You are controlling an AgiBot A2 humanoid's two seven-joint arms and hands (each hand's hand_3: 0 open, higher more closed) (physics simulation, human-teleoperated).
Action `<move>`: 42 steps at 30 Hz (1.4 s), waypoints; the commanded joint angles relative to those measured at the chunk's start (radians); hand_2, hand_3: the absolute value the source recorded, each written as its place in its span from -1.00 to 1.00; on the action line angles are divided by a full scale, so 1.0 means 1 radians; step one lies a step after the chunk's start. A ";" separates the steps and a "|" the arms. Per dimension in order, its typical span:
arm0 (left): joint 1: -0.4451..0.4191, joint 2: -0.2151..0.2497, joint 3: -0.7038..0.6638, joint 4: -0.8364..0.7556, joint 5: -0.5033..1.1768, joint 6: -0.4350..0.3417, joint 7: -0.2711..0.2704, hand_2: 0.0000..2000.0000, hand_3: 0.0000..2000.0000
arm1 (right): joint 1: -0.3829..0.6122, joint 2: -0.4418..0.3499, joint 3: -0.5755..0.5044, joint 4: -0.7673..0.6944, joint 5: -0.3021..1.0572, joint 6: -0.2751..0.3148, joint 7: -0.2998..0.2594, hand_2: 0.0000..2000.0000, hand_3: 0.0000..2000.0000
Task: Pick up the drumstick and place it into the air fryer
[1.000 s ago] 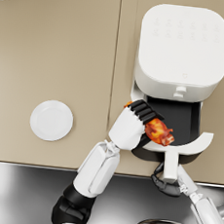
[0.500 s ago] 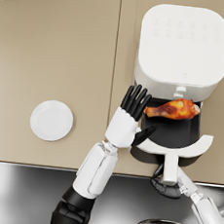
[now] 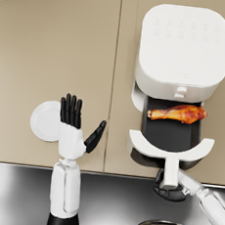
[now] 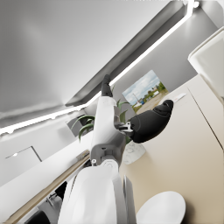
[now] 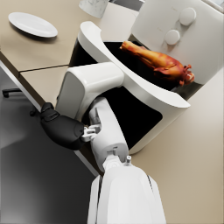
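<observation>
Drumstick (image 3: 179, 113) lies in the fryer (image 3: 182, 48) drawer, at its back. Left hand (image 3: 74, 125) released, clear of fryer. Right hand (image 3: 169, 185) grips the drawer handle (image 3: 170, 166); we push it in straight.

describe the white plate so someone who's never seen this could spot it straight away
Start at the big white air fryer on the beige counter, then look well across to the left, to the raised left hand. The plate lies flat there near the counter's front edge: small, round, plain white and empty, partly hidden behind that hand.
</observation>
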 commanded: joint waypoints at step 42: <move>-0.076 -0.008 -0.054 -0.024 0.000 0.000 0.000 -1.00 -1.00 | 0.689 -0.655 -0.044 -0.983 -0.007 0.228 0.029 1.00 1.00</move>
